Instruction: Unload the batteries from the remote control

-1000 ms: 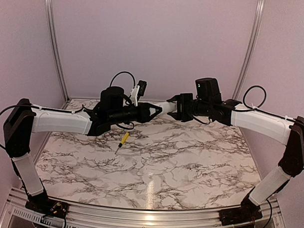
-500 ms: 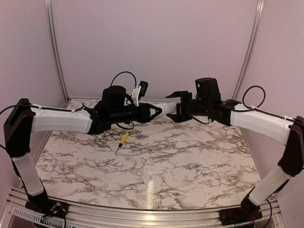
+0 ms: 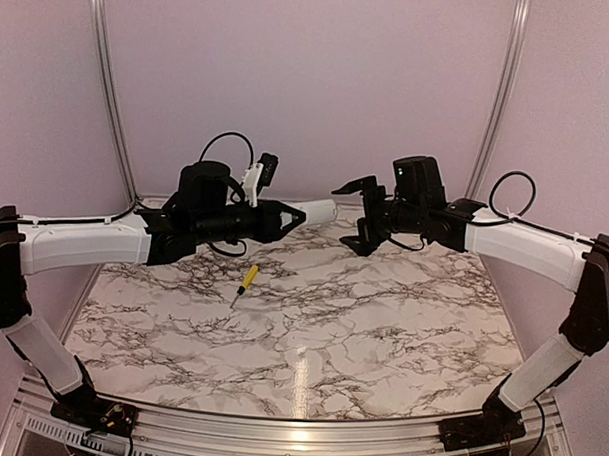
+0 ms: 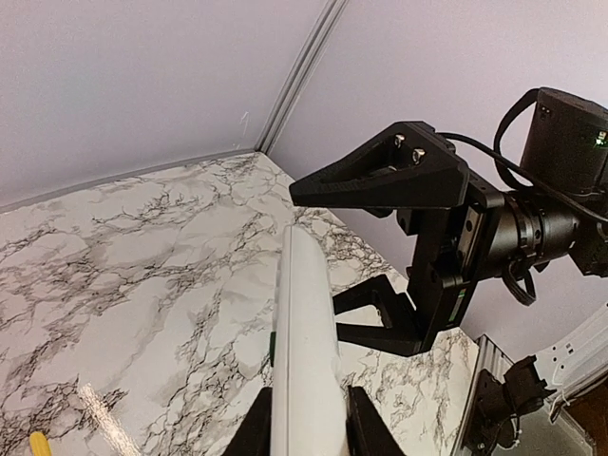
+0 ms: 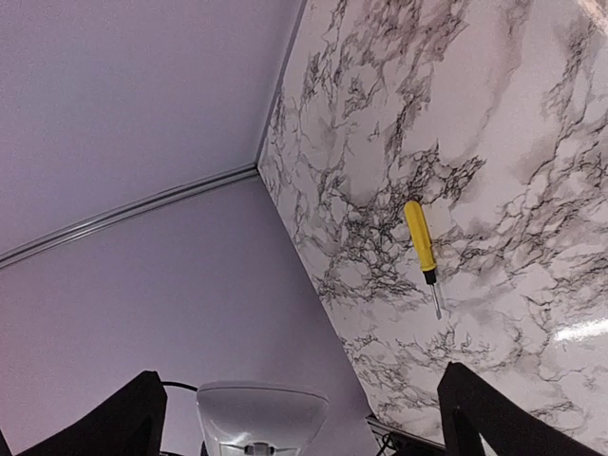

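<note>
My left gripper (image 3: 288,216) (image 4: 309,435) is shut on the white remote control (image 3: 315,209) (image 4: 304,351) and holds it level above the back of the table. Its free end (image 5: 261,413) points at my right gripper (image 3: 353,214) (image 5: 306,418). That gripper is open wide, its fingers (image 4: 380,176) above and below the remote's tip without touching it. The face of the remote that I see is plain white. The batteries are hidden from every view.
A yellow-handled screwdriver (image 3: 247,279) (image 5: 421,242) (image 4: 38,445) lies on the marble table (image 3: 381,331), left of centre. Pale walls with metal corner rails (image 3: 111,91) close in the back and sides.
My right gripper has opened and let go of the remote's end. The left arm has drawn back to the left with the remote, pulling its tip out from between the right fingers.
</note>
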You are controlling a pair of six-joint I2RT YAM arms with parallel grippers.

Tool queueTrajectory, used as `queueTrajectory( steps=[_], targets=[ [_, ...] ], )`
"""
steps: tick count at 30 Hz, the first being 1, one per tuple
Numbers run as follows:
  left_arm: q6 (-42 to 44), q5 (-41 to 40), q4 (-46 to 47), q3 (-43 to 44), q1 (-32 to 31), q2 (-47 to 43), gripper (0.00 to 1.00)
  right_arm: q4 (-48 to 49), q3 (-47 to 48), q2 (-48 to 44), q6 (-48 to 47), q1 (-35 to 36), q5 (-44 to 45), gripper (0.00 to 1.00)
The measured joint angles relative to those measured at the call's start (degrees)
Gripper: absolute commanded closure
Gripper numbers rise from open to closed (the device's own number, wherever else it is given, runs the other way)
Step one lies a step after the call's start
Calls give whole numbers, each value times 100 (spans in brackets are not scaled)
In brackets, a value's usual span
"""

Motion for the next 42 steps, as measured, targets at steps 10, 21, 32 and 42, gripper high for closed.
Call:
queueTrajectory(
  steps=[10,21,32,42],
  targets=[
    [15,-404,-1185,-236,155,-713,100,-767,-142,-570,-922,0,166,2],
    [-715,479,-1532,-708,1506,-968,100,-1875,-138,-1008,-1550,0,828,3],
    [-977,1106,-2129,-774,1574,-938,100,-2387,66,-1056,-2612,0,1231,2],
    [-1491,988,-2216,-1360,1279,-1370,100,-2503,251,-1233,-3956,-33,935,2]
  ],
)
